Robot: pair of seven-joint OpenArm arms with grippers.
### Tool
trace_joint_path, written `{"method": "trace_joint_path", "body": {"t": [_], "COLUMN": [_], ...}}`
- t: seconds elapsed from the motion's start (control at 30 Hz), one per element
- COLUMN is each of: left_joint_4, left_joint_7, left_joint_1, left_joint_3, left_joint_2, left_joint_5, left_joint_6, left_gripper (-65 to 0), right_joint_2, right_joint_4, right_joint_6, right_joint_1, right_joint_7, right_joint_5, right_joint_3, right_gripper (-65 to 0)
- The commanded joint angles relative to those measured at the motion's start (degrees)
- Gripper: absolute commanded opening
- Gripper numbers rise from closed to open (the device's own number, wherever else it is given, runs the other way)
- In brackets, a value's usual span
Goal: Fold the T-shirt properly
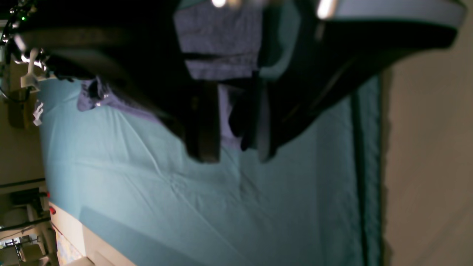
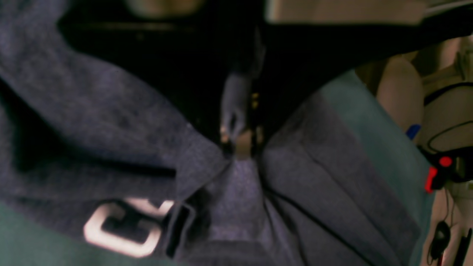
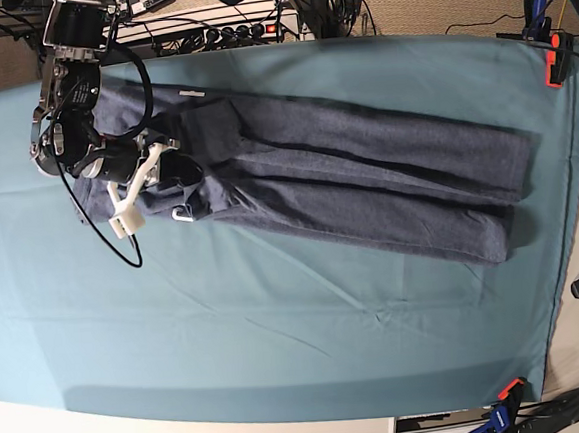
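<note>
Heathered navy-blue cotton T-shirt (image 3: 367,185) lies on the teal table cloth (image 3: 277,318) as a long, narrow band running from the far left corner region slantwise toward the right edge. Its right end stops just short of the cloth's right border; its far long edge sits near the back edge of the table at the left and draws away from it toward the right.

Right gripper (image 2: 240,142) is down on the bunched left end of the shirt. In the right wrist view its fingers are pressed together with a pleat of navy fabric pinched between them; folds radiate from that point. White block lettering (image 2: 123,229) shows on a turned-over flap just beside the pinch.

Left gripper (image 1: 236,147) appears at the right edge of the base view and in its own wrist view: dark fingers spread apart, nothing seen between them, above the cloth, with shirt fabric visible beyond them. The tips do not touch the cloth.

Open room: the whole near half of the cloth is bare, creased lightly. Clamps (image 3: 555,55) grip the cloth at the far right corner and at the near right edge.
</note>
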Motion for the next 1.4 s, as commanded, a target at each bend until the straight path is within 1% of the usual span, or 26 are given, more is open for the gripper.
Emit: {"method": "trace_joint_path", "body": {"t": [0.0, 0.07, 0.2, 0.27, 0.33, 0.47, 0.63, 0.77, 0.9, 1.03, 1.17, 1.27, 1.37], "left_joint_4": [0.81, 0.81, 0.81, 0.81, 0.81, 0.81, 0.81, 0.81, 0.81, 0.81, 0.81, 0.81, 0.81], "left_joint_7": [-1.07, -1.07, -1.07, -1.07, -1.07, -1.07, -1.05, -1.07, -1.07, -1.09, -1.2, -1.68, -1.68], "left_joint_1": [-1.88, -1.88, -1.88, -1.88, -1.88, -1.88, -1.88, -1.88, -1.88, -1.88, -1.88, -1.88, -1.88], "left_joint_3": [-0.13, -0.13, -0.13, -0.13, -0.13, -0.13, -0.13, -0.13, -0.13, -0.13, -0.13, -0.13, -0.13], "left_joint_2": [-1.29, -1.29, -1.29, -1.29, -1.29, -1.29, -1.29, -1.29, -1.29, -1.29, -1.29, -1.29, -1.29], "left_joint_5": [-1.44, -1.44, -1.44, -1.44, -1.44, -1.44, -1.44, -1.42, -1.44, -1.44, -1.42, -1.38, -1.14], "left_joint_6": [-0.49, -0.49, -0.49, -0.49, -0.49, -0.49, -0.49, -0.49, -0.49, -0.49, -0.49, -0.49, -0.49], "left_gripper": [-45.4, -45.5, -45.4, -45.4, -45.4, -45.4, -45.4, -45.4, -45.4, -45.4, -45.4, -45.4, -45.4], "right_joint_2": [0.66, 0.68, 0.66, 0.66, 0.66, 0.66, 0.66, 0.68, 0.68, 0.68, 0.72, 0.92, 0.94], "right_joint_4": [1.09, 1.09, 1.09, 1.09, 1.09, 1.09, 1.09, 1.09, 1.09, 1.09, 1.09, 1.09, 1.09], "right_joint_6": [0.37, 0.37, 0.46, 1.53, 1.84, 3.48, 3.51, 3.51, 3.51, 3.51, 3.51, 3.51, 3.51], "right_joint_1": [0.79, 0.81, 0.81, 0.79, 0.79, 0.79, 0.79, 0.35, -0.17, -0.31, -0.31, -0.31, -0.28], "right_joint_7": [0.63, 0.63, 0.16, 0.16, 0.16, 0.16, 0.16, 0.16, 0.16, 0.16, 0.16, 0.16, 0.16], "right_joint_5": [1.62, 1.86, 4.48, 5.66, 7.45, 11.39, 15.3, 16.02, 18.18, 18.62, 20.79, 20.83, 20.17], "right_joint_3": [0.17, 0.17, 0.17, 0.17, 0.17, 0.17, 0.17, 0.15, 0.07, 0.07, -0.28, -2.64, -6.45], "right_gripper": [-65.0, -65.0, -65.0, -65.0, -65.0, -65.0, -65.0, -65.0, -65.0, -65.0, -65.0, -65.0, -65.0]}}
